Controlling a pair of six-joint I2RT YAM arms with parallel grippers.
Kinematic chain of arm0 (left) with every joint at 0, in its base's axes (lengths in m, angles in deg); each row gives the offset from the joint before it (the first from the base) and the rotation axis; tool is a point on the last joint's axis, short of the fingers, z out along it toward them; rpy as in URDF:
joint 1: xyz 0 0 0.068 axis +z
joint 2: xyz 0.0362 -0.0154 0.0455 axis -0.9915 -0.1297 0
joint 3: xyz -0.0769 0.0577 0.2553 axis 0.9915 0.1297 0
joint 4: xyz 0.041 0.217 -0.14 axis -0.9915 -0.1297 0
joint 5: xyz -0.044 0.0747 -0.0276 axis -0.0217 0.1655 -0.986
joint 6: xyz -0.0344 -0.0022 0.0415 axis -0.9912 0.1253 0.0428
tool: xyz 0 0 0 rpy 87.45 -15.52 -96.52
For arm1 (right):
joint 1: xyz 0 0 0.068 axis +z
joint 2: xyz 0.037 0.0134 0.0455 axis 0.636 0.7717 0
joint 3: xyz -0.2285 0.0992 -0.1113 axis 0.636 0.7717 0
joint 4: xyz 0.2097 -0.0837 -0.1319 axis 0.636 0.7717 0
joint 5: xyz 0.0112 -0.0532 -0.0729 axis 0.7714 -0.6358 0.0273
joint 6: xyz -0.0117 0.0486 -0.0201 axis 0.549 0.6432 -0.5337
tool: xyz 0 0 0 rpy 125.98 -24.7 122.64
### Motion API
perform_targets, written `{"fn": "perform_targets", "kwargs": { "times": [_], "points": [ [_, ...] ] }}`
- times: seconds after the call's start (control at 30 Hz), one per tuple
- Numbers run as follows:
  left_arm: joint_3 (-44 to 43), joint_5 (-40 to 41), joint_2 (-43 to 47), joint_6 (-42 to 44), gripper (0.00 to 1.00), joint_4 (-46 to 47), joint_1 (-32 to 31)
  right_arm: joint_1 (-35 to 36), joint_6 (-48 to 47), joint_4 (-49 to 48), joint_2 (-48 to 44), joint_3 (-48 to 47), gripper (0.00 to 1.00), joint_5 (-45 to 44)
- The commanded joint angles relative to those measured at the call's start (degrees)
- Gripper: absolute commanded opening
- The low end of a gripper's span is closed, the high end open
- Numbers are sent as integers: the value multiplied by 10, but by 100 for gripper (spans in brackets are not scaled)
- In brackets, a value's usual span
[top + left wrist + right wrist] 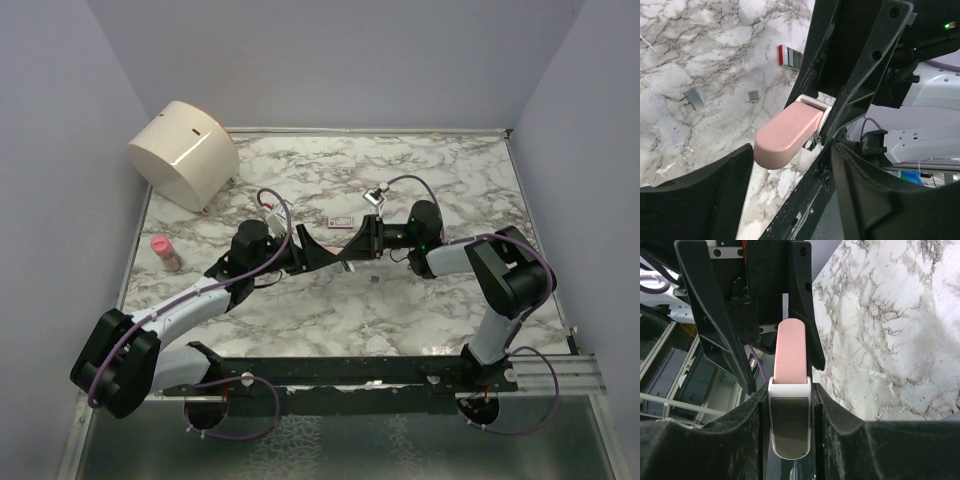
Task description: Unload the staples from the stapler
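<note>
The stapler (791,390) has a pink body and a white and grey rear part. My right gripper (790,407) is shut on that rear part and holds it above the table. Its pink end (787,135) points into my left gripper (792,167), which is open, a finger on each side and not touching. In the top view the two grippers meet at mid-table, left (322,255) and right (354,248). Two small grey staple strips, one longer (693,98) and one shorter (754,96), lie on the marble.
A flat white and red tile (341,222) lies just behind the grippers and also shows in the left wrist view (790,56). A big cream drum (185,153) stands at the back left. A small pink bottle (165,252) is at the left edge.
</note>
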Motion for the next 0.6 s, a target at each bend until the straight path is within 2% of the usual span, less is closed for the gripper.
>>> {"fn": "perform_targets", "kwargs": {
  "times": [0.0,0.3,0.57],
  "points": [
    [24,-19,18,-35,71,98,15,1,10,-36,-13,7,1,17],
    [52,-56,5,-70,65,193,40,1,19,-44,-25,7,1,25],
    [43,-75,-4,-60,57,204,40,2,29,-63,-23,10,1,26]
  ]
}}
